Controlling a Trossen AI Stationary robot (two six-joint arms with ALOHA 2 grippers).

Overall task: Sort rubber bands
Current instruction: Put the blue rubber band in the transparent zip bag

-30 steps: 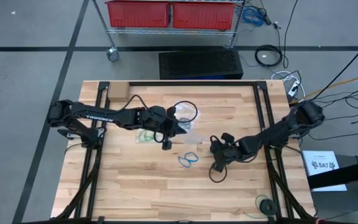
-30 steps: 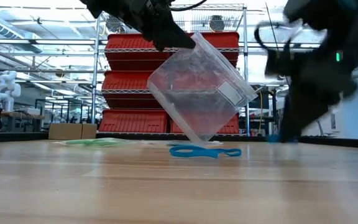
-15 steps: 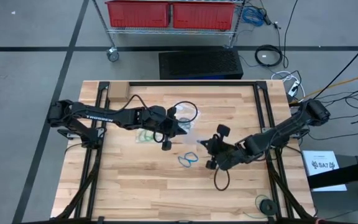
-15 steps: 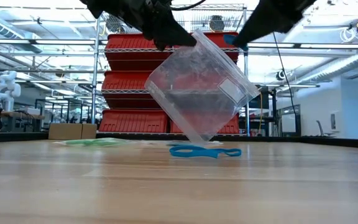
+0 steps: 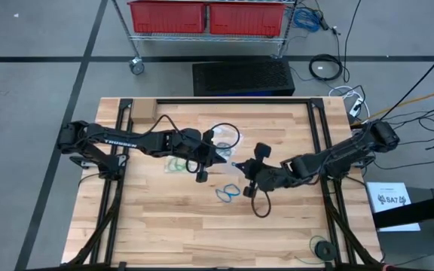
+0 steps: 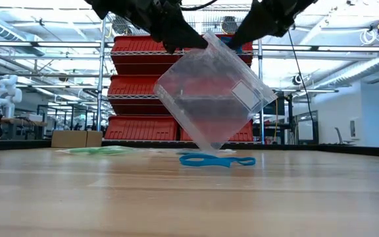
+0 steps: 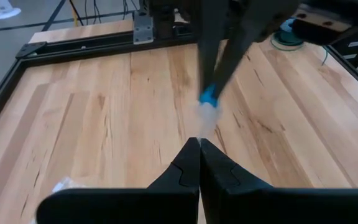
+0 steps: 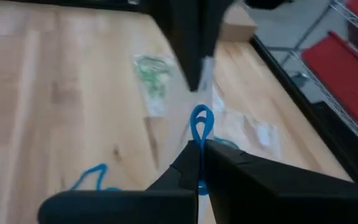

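Note:
My left gripper (image 5: 215, 156) is shut on a clear plastic bag (image 6: 209, 99) above the table's middle. My right gripper (image 5: 238, 165) is shut on a blue rubber band (image 8: 201, 121) and stands close to the left gripper's tips and the bag's top (image 7: 209, 96). More blue rubber bands (image 5: 228, 193) lie on the wood below and nearer the front edge. Green rubber bands (image 5: 178, 164) lie under the left arm, in or on a flat clear bag (image 8: 153, 68). My left gripper pinches the clear bag's top edge (image 6: 199, 41) between its two shut fingers, slanting down from the table's left. The bag hangs tilted below the fingers, its lowest corner (image 6: 209, 146) close above the wood. My right gripper pinches the blue rubber band between its fingertips, slanting down from the table's right. A small loop (image 8: 201, 117) sticks out beyond the tips, lifted clear of the table.
Flat clear bags (image 8: 253, 130) lie on the wood beyond the grippers. A black cable loop (image 5: 228, 134) arches over my left gripper and a cardboard block (image 5: 142, 111) lies at the far left corner. Black frame rails (image 5: 319, 135) run along the table's sides.
My right gripper has risen from the wood beside the blue bands, carrying one blue band. It has moved toward the table's left and far side, up to the bag's top, rolling as it went. The left gripper and its bag have kept still.

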